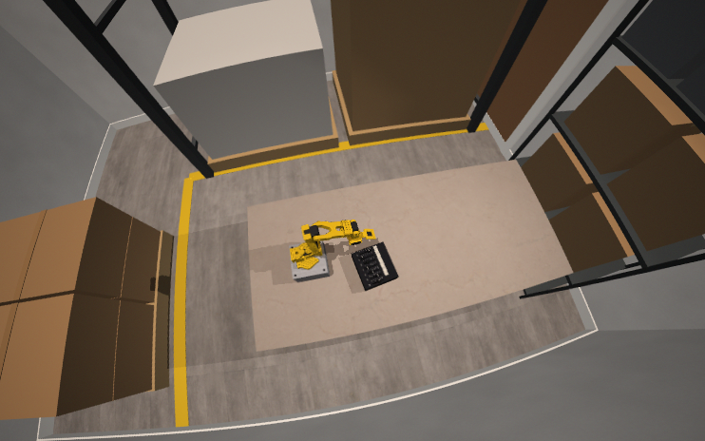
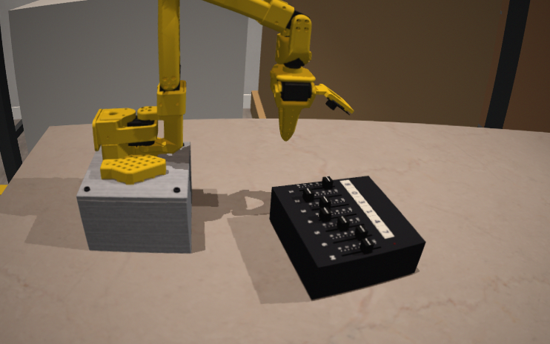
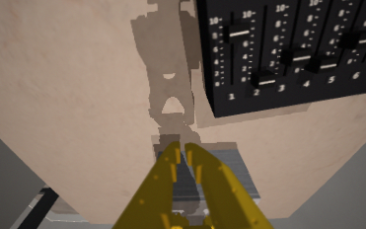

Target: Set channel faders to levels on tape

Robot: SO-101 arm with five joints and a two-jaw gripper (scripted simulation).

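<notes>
- In the wrist view, the lighting desk point(image 3: 295, 54) is cut off by the top and right edges; its tape strip is not seen.
- In the top view, fader positions are too small to be read.
- In the exterior view, the arm's point(image 2: 169, 64) upper part is cut off at the top edge.
</notes>
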